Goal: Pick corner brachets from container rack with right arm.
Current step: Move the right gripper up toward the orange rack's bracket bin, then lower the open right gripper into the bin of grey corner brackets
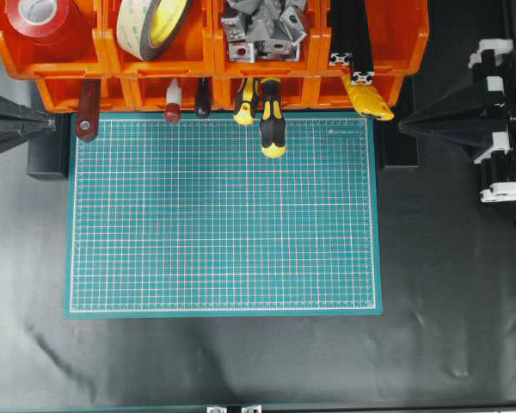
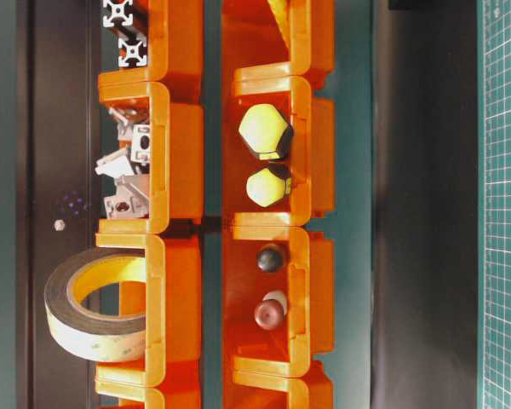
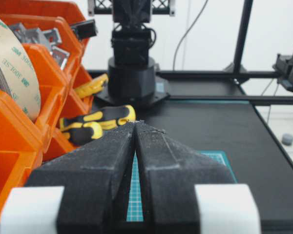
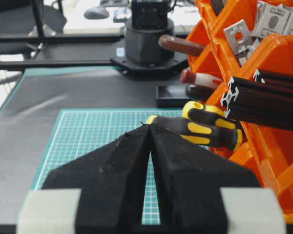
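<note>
Right gripper (image 4: 149, 127), at 3 o'clock of the green cutting mat (image 1: 224, 215), jaws together and holding nothing; left gripper (image 3: 136, 124) at 9 o'clock, likewise closed. Beyond the mat, at 12 o'clock, the corner brachets (image 1: 262, 30) lie heaped in an orange container rack (image 1: 374, 60) bin, between tape roll (image 1: 155, 24) and black slotted bars (image 1: 353, 34).

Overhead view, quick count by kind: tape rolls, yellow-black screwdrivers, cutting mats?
Tape rolls: 2
Yellow-black screwdrivers: 2
Cutting mat: 1
Total: 5
</note>
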Controlling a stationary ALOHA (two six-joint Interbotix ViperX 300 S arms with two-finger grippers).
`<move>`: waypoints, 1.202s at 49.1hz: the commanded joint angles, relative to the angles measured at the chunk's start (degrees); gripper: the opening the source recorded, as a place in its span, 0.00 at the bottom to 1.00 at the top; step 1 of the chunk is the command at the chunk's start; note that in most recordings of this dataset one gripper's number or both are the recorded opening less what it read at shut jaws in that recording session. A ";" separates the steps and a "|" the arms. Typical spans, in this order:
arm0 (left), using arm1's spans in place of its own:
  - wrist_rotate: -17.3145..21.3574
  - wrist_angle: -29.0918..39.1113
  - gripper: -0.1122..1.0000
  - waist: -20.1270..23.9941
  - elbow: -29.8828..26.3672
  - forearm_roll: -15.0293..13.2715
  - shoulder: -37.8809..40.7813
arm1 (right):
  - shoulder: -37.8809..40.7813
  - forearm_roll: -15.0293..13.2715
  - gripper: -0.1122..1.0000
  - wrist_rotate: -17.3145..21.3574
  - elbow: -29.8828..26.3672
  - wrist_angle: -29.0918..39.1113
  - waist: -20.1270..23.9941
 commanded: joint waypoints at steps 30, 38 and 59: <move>-1.41 21.01 0.10 0.00 -10.28 2.02 0.00 | 7.82 0.18 0.11 4.66 -35.07 51.86 -3.08; -1.49 21.01 0.10 -0.09 -10.46 2.02 0.53 | 16.52 -1.05 0.11 4.57 -46.76 63.37 -7.29; -1.49 29.27 0.10 0.09 -14.94 2.02 -0.79 | 32.34 -4.31 0.11 3.78 -61.88 76.64 -8.44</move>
